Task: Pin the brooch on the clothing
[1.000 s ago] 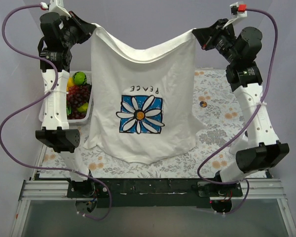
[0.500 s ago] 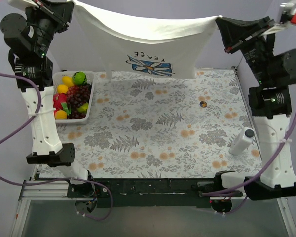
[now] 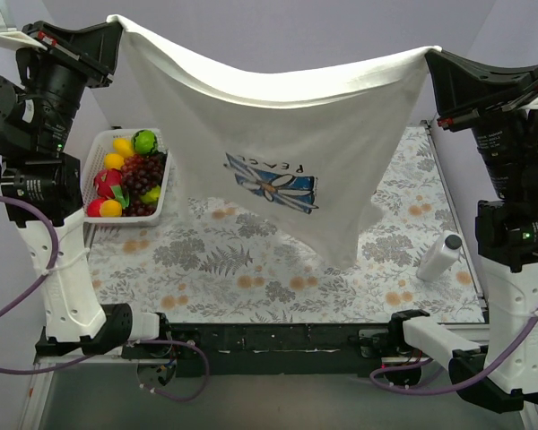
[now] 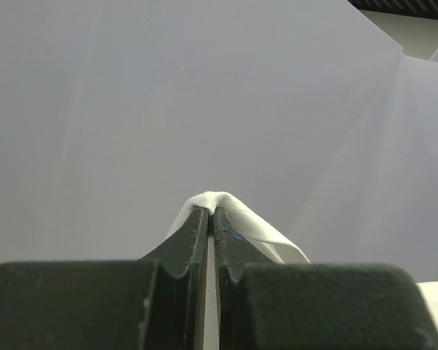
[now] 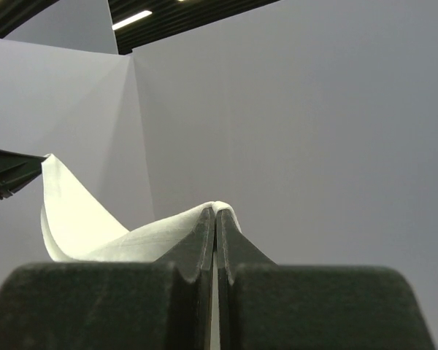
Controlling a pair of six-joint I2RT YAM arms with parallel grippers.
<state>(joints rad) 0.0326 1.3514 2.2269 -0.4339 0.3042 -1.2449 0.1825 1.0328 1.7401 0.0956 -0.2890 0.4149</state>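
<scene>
The white T-shirt (image 3: pixel 278 134) with its blue-and-white flower logo (image 3: pixel 273 184) hangs in the air, stretched between both arms high over the table. My left gripper (image 3: pixel 115 25) is shut on its left corner; the wrist view shows white cloth (image 4: pixel 226 208) pinched at the left gripper's (image 4: pixel 211 211) fingertips. My right gripper (image 3: pixel 430 55) is shut on the right corner, with cloth (image 5: pixel 131 240) draped over the right gripper's (image 5: pixel 216 211) tips. The brooch is hidden behind the hanging shirt.
A grey floral cloth (image 3: pixel 251 269) covers the table. A white basket (image 3: pixel 94 157) of toy fruit stands at the left. A white cylinder (image 3: pixel 439 255) lies at the right edge.
Both arms have swung the shirt up and toward the camera. It now hangs lower over the table's middle and covers the spot where the brooch lay.
</scene>
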